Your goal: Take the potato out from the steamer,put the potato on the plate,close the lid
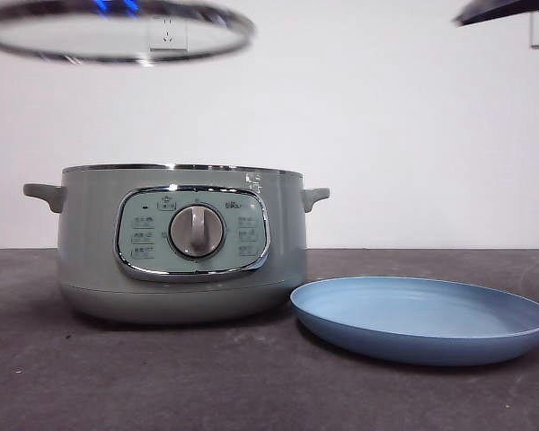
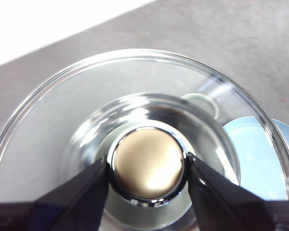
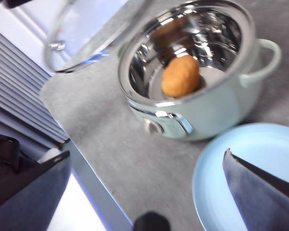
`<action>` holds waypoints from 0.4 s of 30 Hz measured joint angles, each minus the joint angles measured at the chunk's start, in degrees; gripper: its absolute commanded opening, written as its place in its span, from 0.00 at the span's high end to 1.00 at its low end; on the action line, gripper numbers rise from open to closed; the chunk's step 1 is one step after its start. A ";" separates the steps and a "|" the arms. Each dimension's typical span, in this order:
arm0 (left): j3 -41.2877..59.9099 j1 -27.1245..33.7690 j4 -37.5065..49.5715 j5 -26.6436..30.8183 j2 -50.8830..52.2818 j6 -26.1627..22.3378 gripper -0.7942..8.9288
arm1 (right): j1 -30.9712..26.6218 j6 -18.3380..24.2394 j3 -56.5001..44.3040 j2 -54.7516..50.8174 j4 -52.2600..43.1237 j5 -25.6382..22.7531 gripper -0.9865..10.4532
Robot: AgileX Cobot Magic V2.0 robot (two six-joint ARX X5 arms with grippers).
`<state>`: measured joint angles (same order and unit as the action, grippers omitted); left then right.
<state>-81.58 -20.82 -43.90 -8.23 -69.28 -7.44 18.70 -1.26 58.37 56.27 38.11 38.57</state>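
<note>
The lid (image 1: pixel 117 31) hangs high above the table's left side, over the steamer (image 1: pixel 180 242), which stands uncovered. My left gripper (image 2: pixel 147 169) is shut on the lid's knob (image 2: pixel 147 163), with the glass (image 2: pixel 62 120) spreading around it. In the right wrist view the potato (image 3: pixel 180 76) lies inside the steamer (image 3: pixel 207 110) on its shiny tray. The light-blue plate (image 1: pixel 422 319) sits to the right of the pot and is bare. My right gripper (image 3: pixel 147 154) is open, high above the plate (image 3: pixel 231 173) and apart from everything.
A dark grey table (image 1: pixel 162 377) carries the pot and plate, with a white wall behind. Only a black tip of the right arm (image 1: pixel 503 9) shows at the front view's top right corner. A table edge (image 3: pixel 91 183) runs near the right gripper.
</note>
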 measured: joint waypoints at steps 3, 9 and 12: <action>0.00 1.42 -3.15 1.07 4.59 0.00 0.93 | 4.13 -2.16 1.51 5.14 -4.44 -1.46 0.36; 0.00 4.46 -12.39 2.75 11.85 0.00 0.93 | 12.20 -3.28 12.00 18.86 -5.29 -9.05 0.36; 0.04 5.18 -16.35 2.99 14.88 0.00 0.93 | 15.32 -3.28 20.06 27.54 -4.79 -11.85 0.36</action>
<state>-81.54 -15.64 -60.25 -5.23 -54.39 -7.44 34.02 -4.54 78.43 83.81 33.32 26.72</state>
